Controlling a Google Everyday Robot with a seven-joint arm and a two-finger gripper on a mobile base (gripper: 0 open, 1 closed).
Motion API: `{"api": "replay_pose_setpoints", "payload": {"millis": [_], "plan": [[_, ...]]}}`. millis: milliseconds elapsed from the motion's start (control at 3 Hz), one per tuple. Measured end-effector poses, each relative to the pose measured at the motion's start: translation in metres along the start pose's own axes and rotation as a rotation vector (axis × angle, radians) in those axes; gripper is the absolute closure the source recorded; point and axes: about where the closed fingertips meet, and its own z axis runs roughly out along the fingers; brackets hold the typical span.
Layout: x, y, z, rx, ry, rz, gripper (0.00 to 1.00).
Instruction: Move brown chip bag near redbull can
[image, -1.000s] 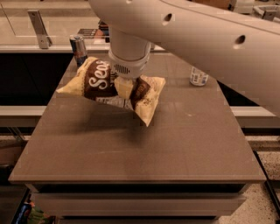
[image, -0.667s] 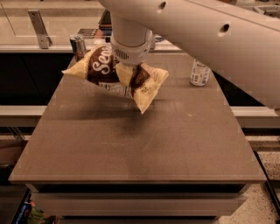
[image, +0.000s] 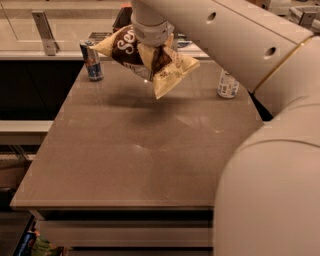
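The brown chip bag (image: 131, 52) hangs in the air above the far part of the table, dark brown in the middle with pale yellow ends, one end drooping to the right. My gripper (image: 151, 49) is shut on its middle, under the white wrist. The redbull can (image: 92, 60) stands upright at the table's far left corner, just left of the bag and lower than it; the two stand apart.
A pale can with a blue label (image: 228, 84) stands at the far right of the brown table (image: 140, 160). My white arm fills the right side of the view. A counter with a metal bracket (image: 44, 33) runs behind the table.
The bag, held in my gripper, has risen and moved toward the far side of the table, closer to the redbull can. The view has not shifted.
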Motion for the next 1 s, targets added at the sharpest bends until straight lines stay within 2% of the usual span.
{"api": "replay_pose_setpoints", "payload": {"millis": [333,1000], "plan": [[-0.02,-0.014,0.022,0.029,0.016,0.062,1.0],[-0.027,-0.006,0.085,-0.01,0.085,0.143,1.0]]}}
